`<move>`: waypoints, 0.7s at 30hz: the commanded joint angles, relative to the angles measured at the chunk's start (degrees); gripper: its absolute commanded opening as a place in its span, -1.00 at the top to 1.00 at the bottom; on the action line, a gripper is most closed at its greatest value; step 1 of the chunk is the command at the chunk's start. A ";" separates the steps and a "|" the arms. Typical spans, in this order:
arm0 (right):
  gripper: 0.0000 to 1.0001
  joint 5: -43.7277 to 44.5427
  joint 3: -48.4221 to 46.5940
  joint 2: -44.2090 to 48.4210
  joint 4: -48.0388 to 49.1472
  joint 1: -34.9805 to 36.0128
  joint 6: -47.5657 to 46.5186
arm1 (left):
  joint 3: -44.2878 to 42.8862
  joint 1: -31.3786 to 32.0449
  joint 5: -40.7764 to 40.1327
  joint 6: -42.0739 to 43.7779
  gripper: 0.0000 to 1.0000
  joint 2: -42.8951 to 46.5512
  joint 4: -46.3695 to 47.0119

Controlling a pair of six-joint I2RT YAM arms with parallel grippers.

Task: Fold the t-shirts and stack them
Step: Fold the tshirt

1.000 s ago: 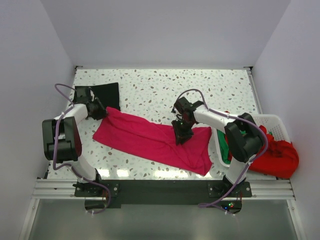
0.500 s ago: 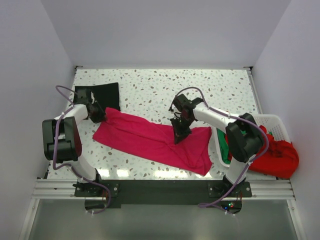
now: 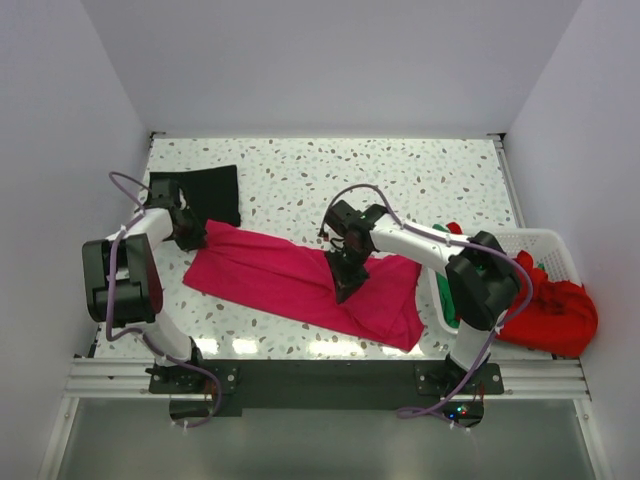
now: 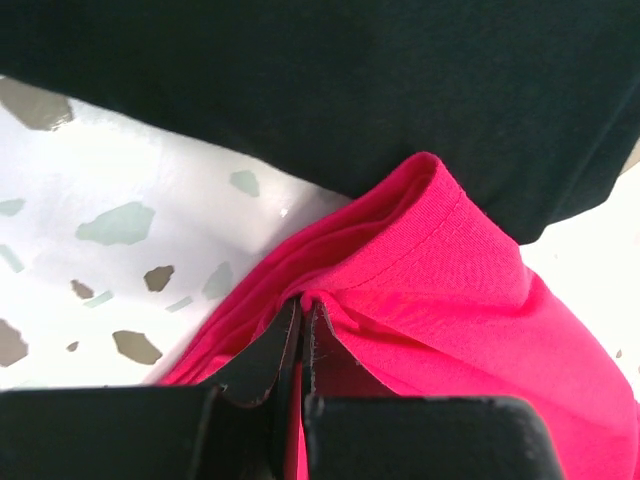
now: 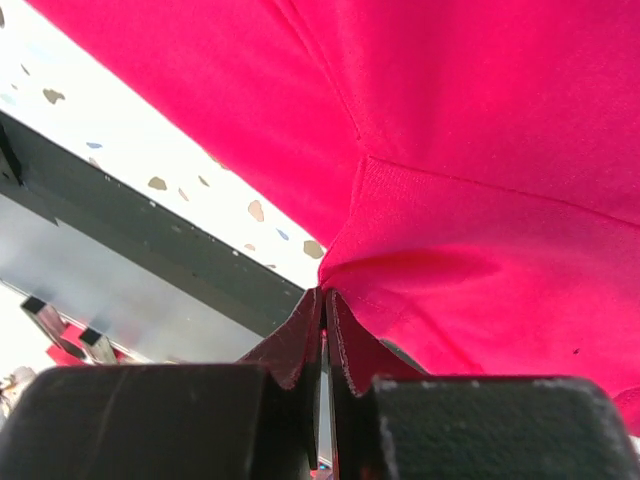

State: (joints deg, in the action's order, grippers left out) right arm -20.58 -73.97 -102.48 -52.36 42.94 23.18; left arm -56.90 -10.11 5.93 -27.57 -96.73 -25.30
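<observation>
The magenta-pink t-shirt lies mid-table, long axis approx 10 to 4 o'clock in the top view. The left gripper has its fingers closed on the hem at the 10 o'clock end, just beside the black t-shirt. The right gripper is clamped on cloth nr the middle (not the far end), so the 4 o'clock half lies unheld.
</observation>
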 commanded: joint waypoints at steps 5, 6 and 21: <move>0.54 -1.48 -3.27 -1.50 -2.92 3.99 1.08 | -1.98 -1.32 -1.98 2.26 1.00 2.95 -1.86; 0.45 -1.48 -3.72 -1.59 -3.19 4.60 0.73 | -1.98 -1.40 -1.98 2.35 0.98 2.86 -1.86; -0.19 11.06 -10.05 1.49 -7.41 -8.30 2.13 | -5.67 -1.14 -2.69 2.97 0.12 9.28 -2.13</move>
State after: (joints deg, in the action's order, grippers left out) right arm -15.38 -84.07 -103.77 -57.76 39.72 24.16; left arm -59.72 -11.22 3.11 -25.30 -90.28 -29.67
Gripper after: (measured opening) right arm 0.593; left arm 0.430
